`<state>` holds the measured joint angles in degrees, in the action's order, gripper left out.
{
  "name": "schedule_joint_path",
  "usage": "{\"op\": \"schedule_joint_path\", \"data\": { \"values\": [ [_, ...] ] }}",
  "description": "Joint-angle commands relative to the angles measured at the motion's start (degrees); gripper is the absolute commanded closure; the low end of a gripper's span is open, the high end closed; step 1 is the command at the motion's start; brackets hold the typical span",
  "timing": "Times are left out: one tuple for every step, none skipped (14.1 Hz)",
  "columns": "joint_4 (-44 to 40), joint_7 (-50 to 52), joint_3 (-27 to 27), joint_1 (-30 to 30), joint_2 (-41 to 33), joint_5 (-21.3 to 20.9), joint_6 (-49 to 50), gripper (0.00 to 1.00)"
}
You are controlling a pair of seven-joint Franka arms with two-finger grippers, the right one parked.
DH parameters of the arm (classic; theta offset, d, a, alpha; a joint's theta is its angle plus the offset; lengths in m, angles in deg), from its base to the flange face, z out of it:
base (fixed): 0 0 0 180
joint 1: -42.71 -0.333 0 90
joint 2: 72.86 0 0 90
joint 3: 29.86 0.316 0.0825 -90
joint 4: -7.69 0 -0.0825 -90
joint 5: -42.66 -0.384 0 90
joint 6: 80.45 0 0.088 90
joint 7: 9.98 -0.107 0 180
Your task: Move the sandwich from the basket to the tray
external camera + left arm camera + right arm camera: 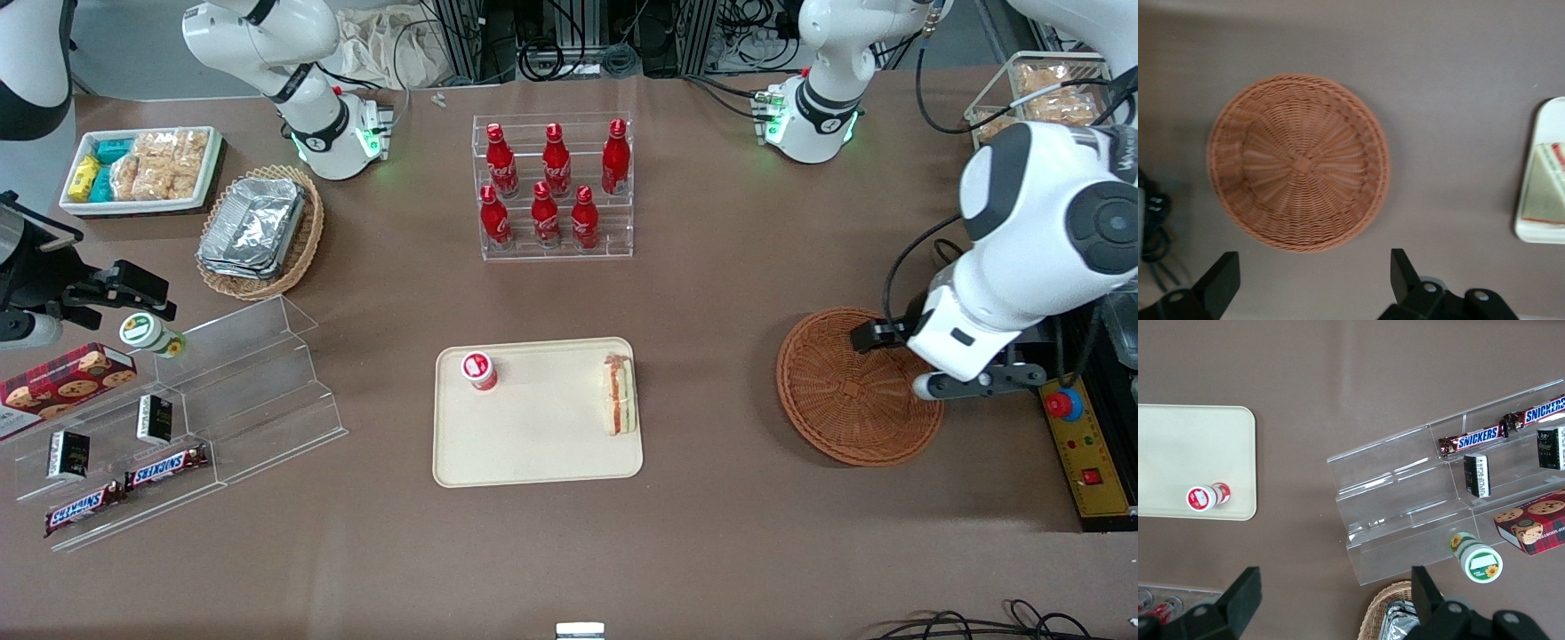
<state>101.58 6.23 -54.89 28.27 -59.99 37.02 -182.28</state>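
The sandwich [620,396] lies on the cream tray [533,436], at the tray's edge nearest the working arm. It also shows in the left wrist view [1546,190] on the tray's end [1530,167]. The round reddish-brown basket [853,387] is empty, as the left wrist view [1298,163] also shows. My left gripper [956,384] hangs above the basket's rim on the working arm's side. In the left wrist view the gripper [1313,260] is open and holds nothing.
A small red-capped cup [477,370] stands on the tray. A rack of red bottles [553,187] is farther from the camera. A clear stepped shelf [222,391] with snacks lies toward the parked arm's end. A control box [1080,444] sits beside the basket.
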Motion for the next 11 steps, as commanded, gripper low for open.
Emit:
{"op": "schedule_joint_path", "data": {
  "values": [
    [1.3,-3.5,0.7,-0.8,-2.1,0.9,1.2,0.00],
    [1.1,-3.8,4.2,2.2,-2.2,1.0,1.4,0.00],
    [0.9,-4.2,10.5,7.5,-2.3,1.2,1.5,0.00],
    [0.9,-4.9,16.2,12.5,-2.5,1.3,1.7,0.00],
    [0.8,-5.4,17.7,13.6,-2.6,2.4,2.0,0.00],
    [0.6,-5.5,17.7,13.5,-2.6,2.9,2.1,0.00],
    [-0.9,-5.4,17.7,13.5,-2.1,3.0,2.3,0.00],
    [-2.8,-6.1,17.7,13.4,-1.2,2.9,4.6,0.00],
    [-4.6,-8.0,17.6,12.9,-0.1,2.9,6.9,0.00],
    [-6.0,-10.3,16.9,12.2,0.5,3.0,7.8,0.00],
    [-6.3,-11.1,16.1,10.9,0.5,3.4,7.9,0.00]
  ]
}}
